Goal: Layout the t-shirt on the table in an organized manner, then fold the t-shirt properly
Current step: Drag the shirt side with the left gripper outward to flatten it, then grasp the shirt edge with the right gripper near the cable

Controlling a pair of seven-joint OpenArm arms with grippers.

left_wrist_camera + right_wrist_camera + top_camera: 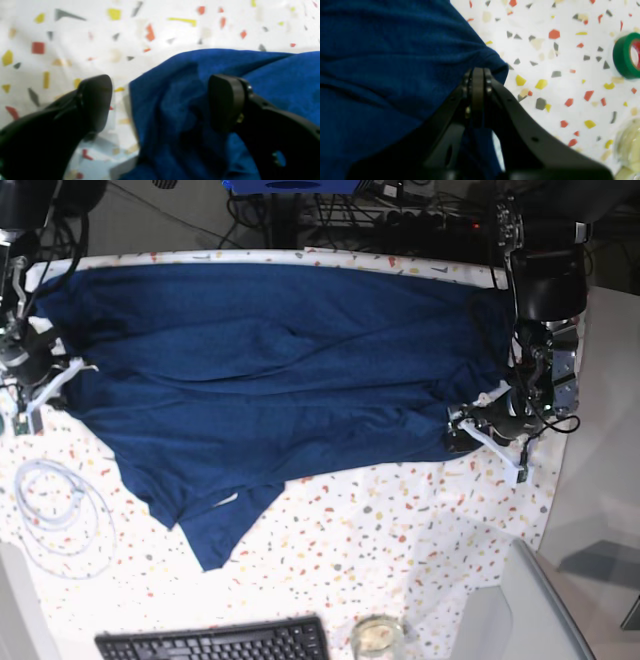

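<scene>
With my right pincer (478, 75) shut and empty near one edge of the t-shirt (270, 370) and my left pincer (160, 100) gaping, empty, astride the opposite edge, the shirt sprawls rumpled across the table (400, 520), no fold begun.

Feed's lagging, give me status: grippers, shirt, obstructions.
Left gripper open, straddling edge of dark navy fabric t-shirt. Right gripper shut, empty, near shirt edge. Shirt spread wide, still rumpled. Green tape roll nearby, clear of it.
</scene>
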